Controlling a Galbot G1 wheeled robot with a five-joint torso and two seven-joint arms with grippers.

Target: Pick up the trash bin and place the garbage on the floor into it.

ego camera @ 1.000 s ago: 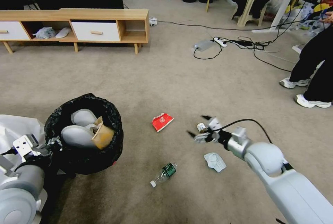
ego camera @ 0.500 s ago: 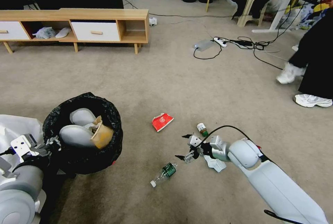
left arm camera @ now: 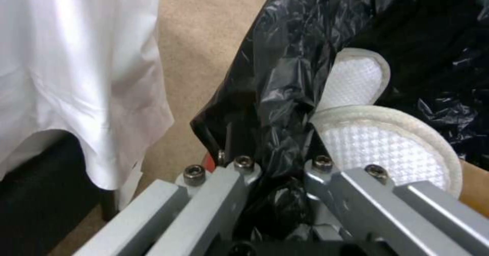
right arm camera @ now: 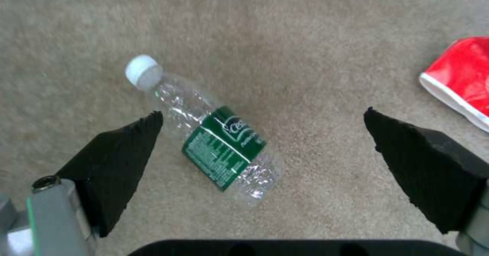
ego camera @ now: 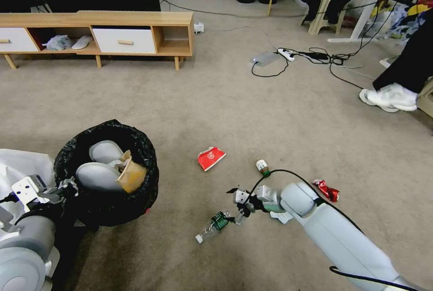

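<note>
The trash bin (ego camera: 108,200), lined with a black bag, sits low on the left, with white pads and a brown paper box inside. My left gripper (ego camera: 67,186) is shut on its rim; the left wrist view shows the fingers (left arm camera: 239,172) pinching the bag. My right gripper (ego camera: 233,205) hangs open well above the floor (ego camera: 225,110), its pads (right arm camera: 122,149) either side of a clear bottle with a green label (right arm camera: 219,141) (ego camera: 213,226). Other garbage lies around: a red carton (ego camera: 211,158), a small bottle (ego camera: 261,166), a crushed red can (ego camera: 326,190), and a white tissue (ego camera: 283,217) partly under my arm.
A low wooden bench with white drawers (ego camera: 97,34) stands at the back left. A grey power brick with black cables (ego camera: 266,58) lies further back. A person's white sneakers (ego camera: 391,97) are at the right edge. White cloth (ego camera: 20,164) hangs by the bin.
My right gripper has swung left and nearer, from beside the small bottle to over the clear bottle. The red can has come into view. The person's feet have shifted.
</note>
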